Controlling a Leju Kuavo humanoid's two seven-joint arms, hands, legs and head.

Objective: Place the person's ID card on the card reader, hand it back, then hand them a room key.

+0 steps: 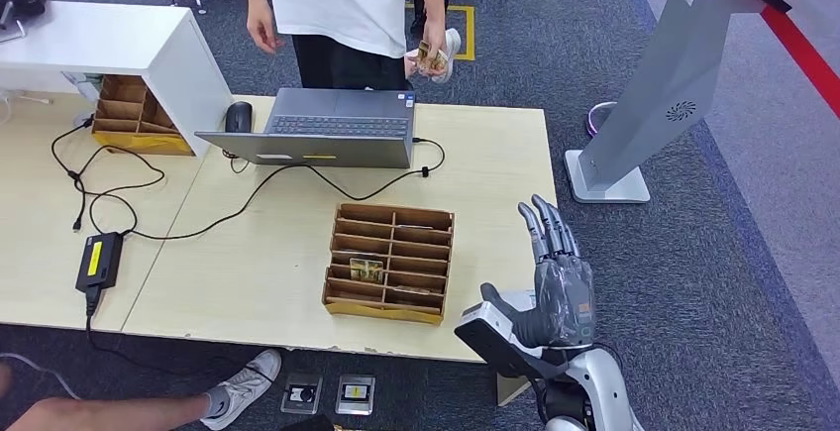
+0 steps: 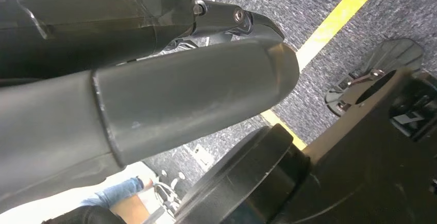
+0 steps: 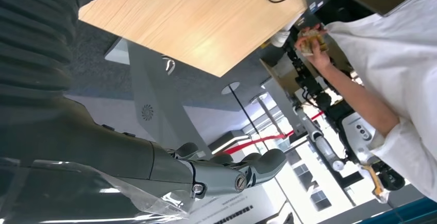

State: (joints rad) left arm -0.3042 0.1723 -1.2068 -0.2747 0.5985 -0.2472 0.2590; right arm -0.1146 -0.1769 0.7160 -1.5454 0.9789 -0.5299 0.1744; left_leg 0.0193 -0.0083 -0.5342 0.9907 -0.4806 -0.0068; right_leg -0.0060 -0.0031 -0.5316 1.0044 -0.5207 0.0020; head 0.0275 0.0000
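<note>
My right hand (image 1: 555, 277) is raised just off the table's right front corner, fingers straight and apart, holding nothing; its fingers (image 3: 242, 172) appear in the right wrist view too. Behind the table (image 1: 485, 154) stands a person in a white shirt (image 1: 342, 0) holding a brownish card (image 1: 431, 54), which the right wrist view also catches as the card (image 3: 311, 41). A cardboard divider box (image 1: 389, 261) on the table has a card (image 1: 366, 270) in one slot. A black device with a yellow label (image 1: 99, 258) lies at the left. My left hand (image 2: 196, 85) hangs by my body, empty.
An open laptop (image 1: 332, 126) and a mouse (image 1: 238, 116) sit at the table's far edge, with cables across the left half. A white shelf unit (image 1: 119, 50) stands at back left, a grey kiosk stand (image 1: 664, 84) at right. Someone's shoe (image 1: 243, 386) is near the front edge.
</note>
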